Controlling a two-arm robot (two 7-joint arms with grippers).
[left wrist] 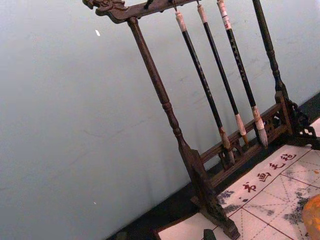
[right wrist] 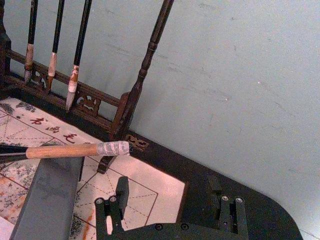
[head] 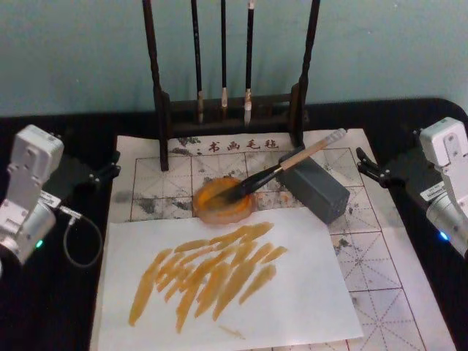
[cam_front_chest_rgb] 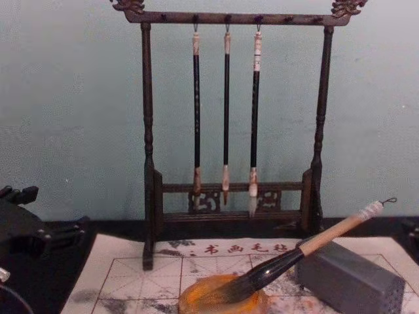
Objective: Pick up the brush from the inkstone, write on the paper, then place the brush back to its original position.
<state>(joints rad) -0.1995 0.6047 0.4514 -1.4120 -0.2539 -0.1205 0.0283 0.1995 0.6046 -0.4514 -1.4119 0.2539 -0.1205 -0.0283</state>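
red characters 书画毛毡 [head: 241, 145], printed along far edge of the paper [head: 369, 252]

Head overhead, chest low; shared rack [cam_front_chest_rgb: 148, 98]

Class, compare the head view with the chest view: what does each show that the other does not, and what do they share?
Head view, not chest: the white sheet streaked with orange strokes. Chest view, not head: the rack's carved top crossbar. Both: the brush, tip in the inkstone, handle on the grey block; three thin hanging brushes; the gridded paper. In the head view the left gripper and right gripper sit parked at the table's sides.
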